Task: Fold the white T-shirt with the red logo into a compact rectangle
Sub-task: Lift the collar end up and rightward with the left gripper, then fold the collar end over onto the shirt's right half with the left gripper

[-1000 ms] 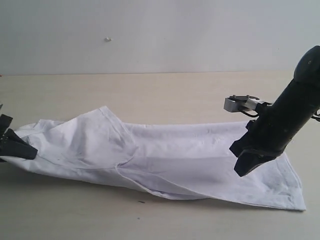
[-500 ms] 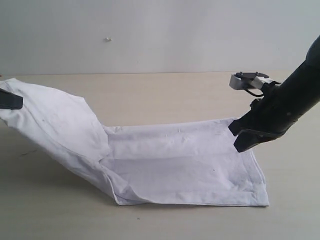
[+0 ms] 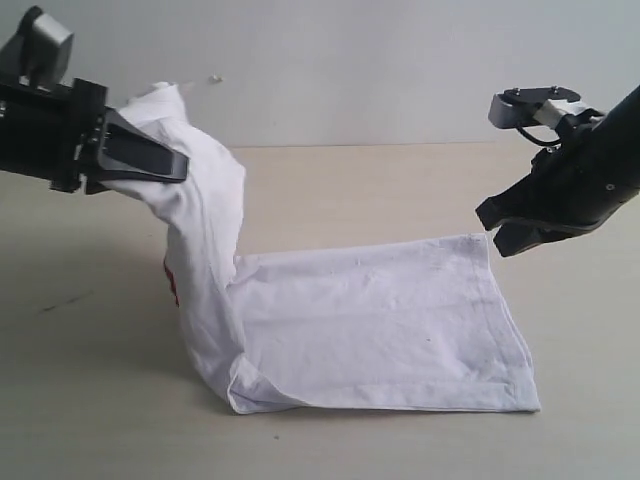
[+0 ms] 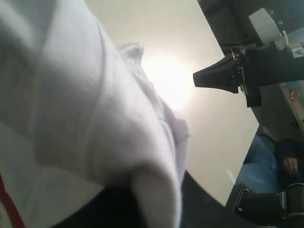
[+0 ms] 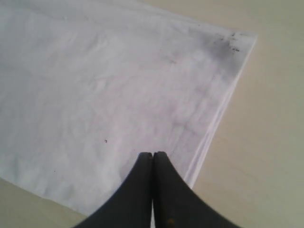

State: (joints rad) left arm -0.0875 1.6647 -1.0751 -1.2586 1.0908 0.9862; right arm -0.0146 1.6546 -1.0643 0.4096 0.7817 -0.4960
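Observation:
The white T-shirt (image 3: 370, 320) lies folded lengthwise on the table, its left end lifted high. My left gripper (image 3: 160, 160) is shut on that raised end, and cloth drapes from it down to the table. A sliver of the red logo (image 3: 171, 281) shows on the hanging part's underside. In the left wrist view the white T-shirt (image 4: 85, 118) fills the left half of the picture and hides the jaws. My right gripper (image 3: 508, 232) hovers shut and empty above the shirt's far right corner. In the right wrist view the right gripper (image 5: 153, 155) has its fingers pressed together over the white T-shirt (image 5: 95, 85).
The light wooden table (image 3: 400, 180) runs back to a pale wall (image 3: 350, 70). In the left wrist view the right arm (image 4: 247, 71) shows at a distance.
My left gripper has lifted the shirt's left end up and toward the right, exposing a bit of red. The right arm has risen off the cloth and moved back.

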